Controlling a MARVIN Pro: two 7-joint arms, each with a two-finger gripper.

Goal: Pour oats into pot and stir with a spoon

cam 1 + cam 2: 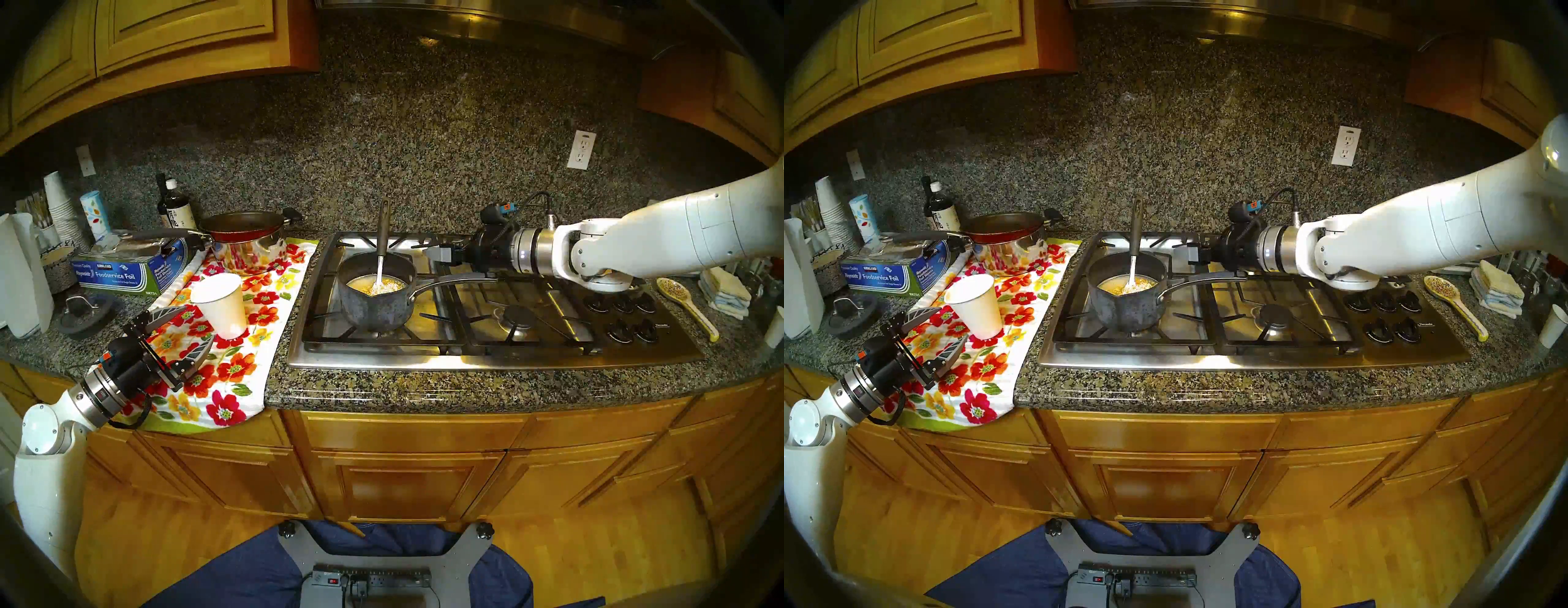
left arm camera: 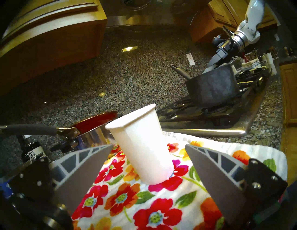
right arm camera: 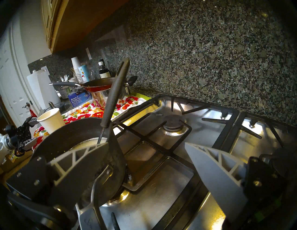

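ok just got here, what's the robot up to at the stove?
Making oatmeal. The oats are already in the pot on the front left burner, lying in yellowish liquid, and the spoon stands in it with nobody holding it. The left gripper is open, just short of the white paper cup standing on the floral towel. The right gripper is open beside the pot, above the stove.

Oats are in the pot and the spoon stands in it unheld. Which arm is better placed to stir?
Right. Its open claw hangs beside the spoon over the pot; the open left claw sits by the paper cup.
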